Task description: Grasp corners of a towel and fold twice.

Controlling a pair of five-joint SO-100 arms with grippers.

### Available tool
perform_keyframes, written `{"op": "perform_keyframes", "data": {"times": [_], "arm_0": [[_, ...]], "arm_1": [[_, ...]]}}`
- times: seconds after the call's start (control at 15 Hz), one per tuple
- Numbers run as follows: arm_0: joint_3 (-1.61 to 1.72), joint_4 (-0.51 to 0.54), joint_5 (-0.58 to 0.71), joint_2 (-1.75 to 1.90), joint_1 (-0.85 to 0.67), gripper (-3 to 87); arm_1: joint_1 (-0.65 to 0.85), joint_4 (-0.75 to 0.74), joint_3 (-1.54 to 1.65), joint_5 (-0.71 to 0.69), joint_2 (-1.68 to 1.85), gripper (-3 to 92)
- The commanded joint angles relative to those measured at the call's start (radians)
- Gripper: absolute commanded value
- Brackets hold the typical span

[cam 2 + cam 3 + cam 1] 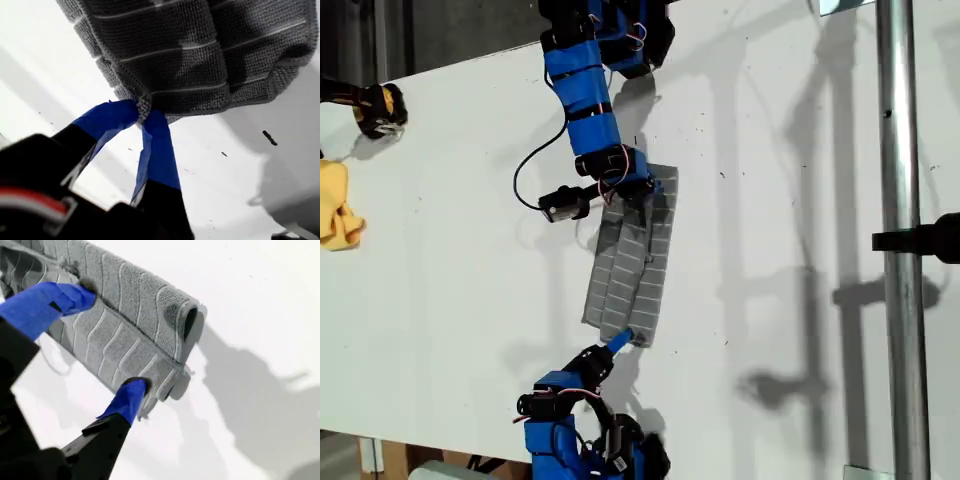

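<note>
The grey towel with thin white stripes lies folded into a long narrow strip in the middle of the white table. My first gripper is shut on a corner of the towel's hem. In the exterior view it is at the strip's upper end. My second gripper is open, and its blue fingertips rest on the folded towel near one end. In the exterior view it sits over the strip's lower end.
A yellow cloth and a black-and-yellow object lie at the exterior view's left edge. A vertical metal pole with a black clamp stands at its right. Bare white table lies between the towel and the pole.
</note>
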Motion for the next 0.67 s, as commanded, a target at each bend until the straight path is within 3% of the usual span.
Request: {"op": "perform_keyframes", "data": {"times": [0.0, 0.27, 0.6], "arm_0": [[0.025, -0.124, 0.020, -0.018, -0.052, 34.6], [0.087, -0.273, 0.009, -0.149, -0.100, 36.1], [0.166, -0.319, 0.003, -0.175, -0.195, 35.3]], "arm_1": [[-0.015, -0.012, -0.011, -0.011, 0.074, 0.0], [-0.018, -0.011, -0.011, -0.014, 0.097, 0.0], [-0.025, -0.011, -0.008, -0.011, 0.118, 0.0]]}}
